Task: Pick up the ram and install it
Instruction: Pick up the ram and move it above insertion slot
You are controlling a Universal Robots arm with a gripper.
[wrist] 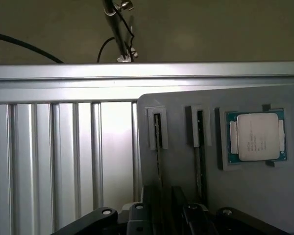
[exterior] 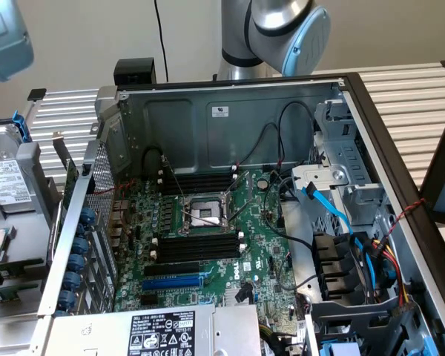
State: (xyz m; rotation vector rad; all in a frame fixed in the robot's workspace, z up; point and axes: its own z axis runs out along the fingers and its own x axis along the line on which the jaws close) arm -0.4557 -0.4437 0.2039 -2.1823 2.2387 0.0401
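In the wrist view a grey holder plate (wrist: pixel 186 161) carries two narrow upright slots. A thin dark stick stands edge-on in each, which I take for the ram (wrist: pixel 158 142), with a second one (wrist: pixel 200 142) beside it. My gripper (wrist: pixel 169 215) hangs just over the near ends of these slots. Its black fingers (wrist: pixel 193 213) are spread and hold nothing. In the exterior view the open computer case shows the motherboard (exterior: pixel 259 252) with long black memory slots (exterior: pixel 196 245) on either side of the processor socket (exterior: pixel 204 215).
A processor chip (wrist: pixel 257 136) lies in a recess of the holder beside the slots. The holder rests on a ribbed aluminium table (wrist: pixel 49 161). Inside the case are a blue expansion slot (exterior: pixel 170 282), loose cables (exterior: pixel 334 215), drive bays (exterior: pixel 356 274) and a power supply (exterior: pixel 163 330).
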